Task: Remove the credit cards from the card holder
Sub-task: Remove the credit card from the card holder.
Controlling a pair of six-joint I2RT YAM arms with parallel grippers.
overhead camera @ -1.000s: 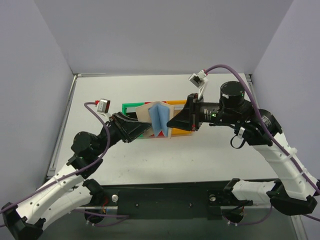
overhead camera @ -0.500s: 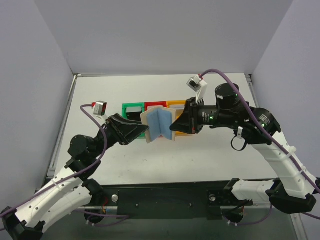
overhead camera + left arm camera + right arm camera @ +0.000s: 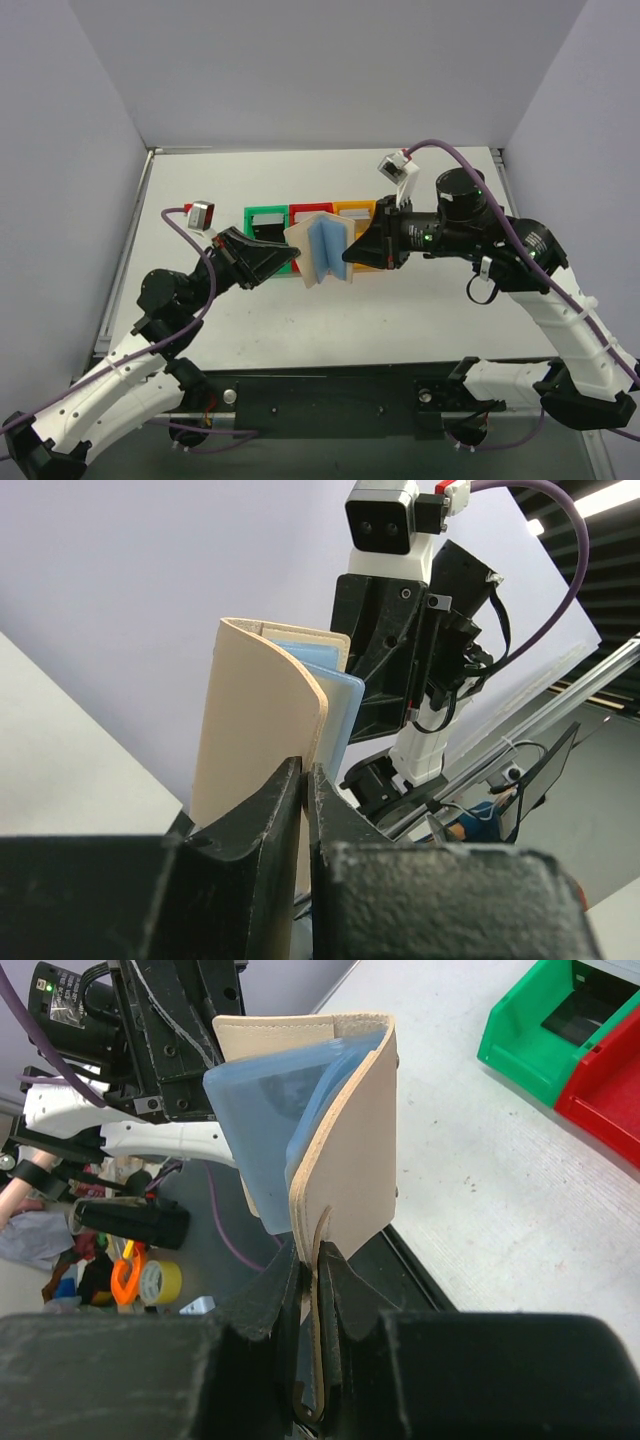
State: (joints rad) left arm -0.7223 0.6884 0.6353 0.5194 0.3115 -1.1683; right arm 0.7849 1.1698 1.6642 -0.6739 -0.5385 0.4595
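The card holder (image 3: 322,252), tan outside with light blue inner panels, hangs spread open in the air in front of the bins. My left gripper (image 3: 293,262) is shut on its left flap; in the left wrist view the tan flap (image 3: 255,720) rises from between the closed fingers (image 3: 275,800). My right gripper (image 3: 347,255) is shut on the right flap, and the right wrist view shows the tan leather (image 3: 350,1140) pinched at the gripper (image 3: 318,1250). No credit cards can be told apart from the blue panels (image 3: 265,1110).
Three small bins stand in a row behind the holder: green (image 3: 262,215), red (image 3: 308,209), orange (image 3: 356,209). Something dark and flat lies in the green bin (image 3: 540,1030). White table surface (image 3: 430,300) surrounds them, with grey walls at the left, back and right.
My left gripper has closed onto the holder's left flap. The holder has shifted right, and the right arm moved a little with it.
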